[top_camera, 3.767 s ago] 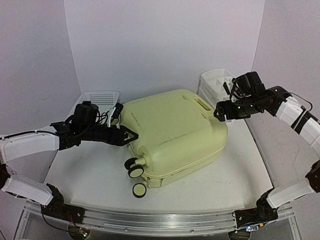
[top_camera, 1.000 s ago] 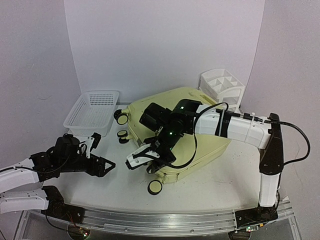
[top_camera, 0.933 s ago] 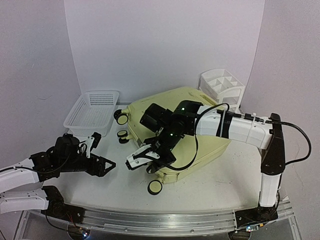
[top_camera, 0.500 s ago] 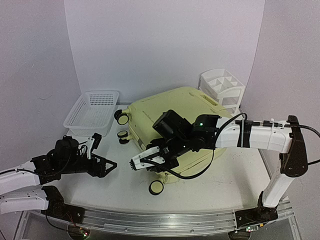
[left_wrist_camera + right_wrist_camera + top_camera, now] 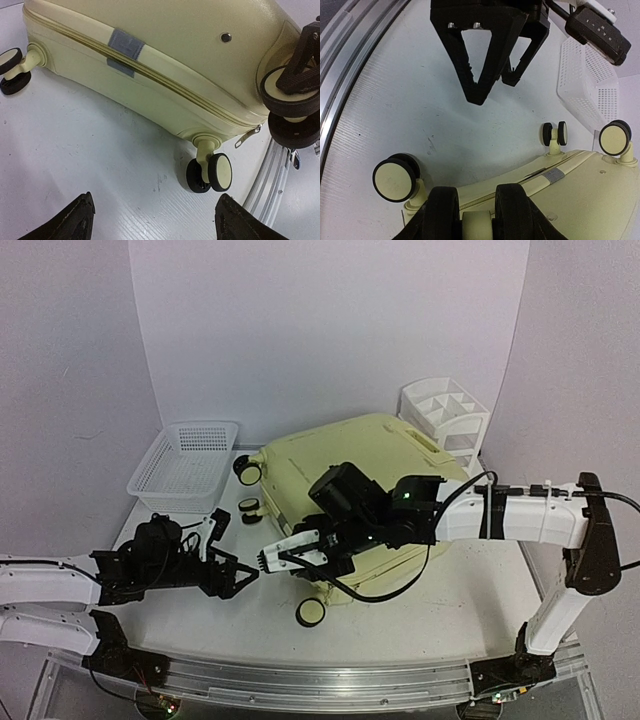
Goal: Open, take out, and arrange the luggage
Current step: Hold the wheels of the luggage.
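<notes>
Your right gripper [image 5: 477, 221] is clamped on a cream caster wheel [image 5: 290, 93].
Your left gripper [image 5: 154, 212] hovers wide open and empty, near the closed pale yellow-green hard-shell suitcase [image 5: 400, 455].

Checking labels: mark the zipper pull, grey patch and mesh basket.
zipper pull [image 5: 248, 136], left wrist view, metal tab.
grey patch [image 5: 126, 43], left wrist view, upper half.
mesh basket [image 5: 185, 465], top view, bare floor.
</notes>
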Controlling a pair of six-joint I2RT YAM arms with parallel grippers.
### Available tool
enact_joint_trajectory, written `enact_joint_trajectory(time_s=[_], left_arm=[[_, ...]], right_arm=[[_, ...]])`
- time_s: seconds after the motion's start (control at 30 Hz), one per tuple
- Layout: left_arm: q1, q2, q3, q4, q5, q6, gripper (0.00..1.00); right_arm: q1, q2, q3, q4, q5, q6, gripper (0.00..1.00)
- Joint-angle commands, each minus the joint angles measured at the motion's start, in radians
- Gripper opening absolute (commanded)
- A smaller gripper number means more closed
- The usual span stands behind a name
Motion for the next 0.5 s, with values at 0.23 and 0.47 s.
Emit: enact_joint_trajectory(time_s=[0.23, 0.47], left_arm=[[-0.071, 0.195, 0.137, 0.290, 0.018, 0.125, 0.83], [-0.071, 0.155, 0.094, 0.331, 0.023, 0.224, 0.82]], right_arm=[[-0.044, -0.025, 0.257, 0.268, 0.043, 0.304, 0.00], [-0.065, -0.041, 0.296, 0.278, -0.025, 0.288, 0.00]])
